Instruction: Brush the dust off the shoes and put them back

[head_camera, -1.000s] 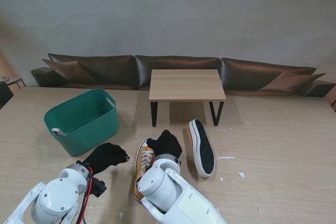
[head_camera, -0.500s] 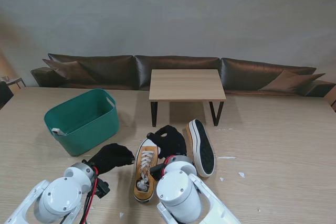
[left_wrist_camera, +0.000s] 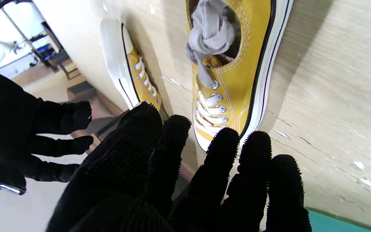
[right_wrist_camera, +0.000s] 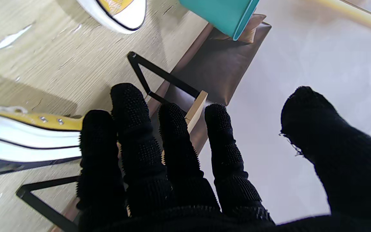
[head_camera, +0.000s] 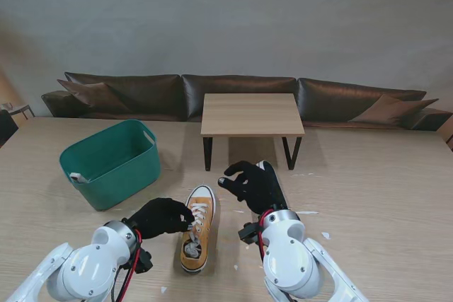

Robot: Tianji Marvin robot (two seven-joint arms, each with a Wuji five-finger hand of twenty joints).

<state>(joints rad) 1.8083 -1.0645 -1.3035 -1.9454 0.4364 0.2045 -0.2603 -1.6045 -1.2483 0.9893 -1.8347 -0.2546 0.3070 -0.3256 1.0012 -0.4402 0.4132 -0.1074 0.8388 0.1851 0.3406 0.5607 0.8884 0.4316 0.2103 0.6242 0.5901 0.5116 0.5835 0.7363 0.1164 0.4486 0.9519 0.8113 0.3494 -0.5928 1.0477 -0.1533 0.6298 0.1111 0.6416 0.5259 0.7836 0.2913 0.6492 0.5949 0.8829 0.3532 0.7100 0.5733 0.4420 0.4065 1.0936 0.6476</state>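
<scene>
A yellow canvas shoe (head_camera: 197, 230) stands upright on the wooden table, toe pointing away from me, with its greyish laces bunched inside (left_wrist_camera: 209, 30). My left hand (head_camera: 164, 217) in a black bristly glove is open at its left side, fingers by the laces (left_wrist_camera: 211, 111). The second yellow shoe (head_camera: 274, 199) lies on its side to the right, black sole showing. Over its far end hovers my right hand (head_camera: 251, 183), also gloved and open, with the thumb spread apart (right_wrist_camera: 330, 145). That shoe's white sole edge (right_wrist_camera: 27, 138) runs beside the fingers.
A teal basket (head_camera: 113, 163) stands at the left. A small wooden table on black legs (head_camera: 252, 114) stands farther off behind the shoes, with a dark brown sofa (head_camera: 241, 95) behind it. White flecks (head_camera: 306, 212) lie scattered on the table to the right.
My right hand has swung right, off the upright shoe and over to the shoe lying on its side. My left hand has slid right up to the upright shoe's laces.
</scene>
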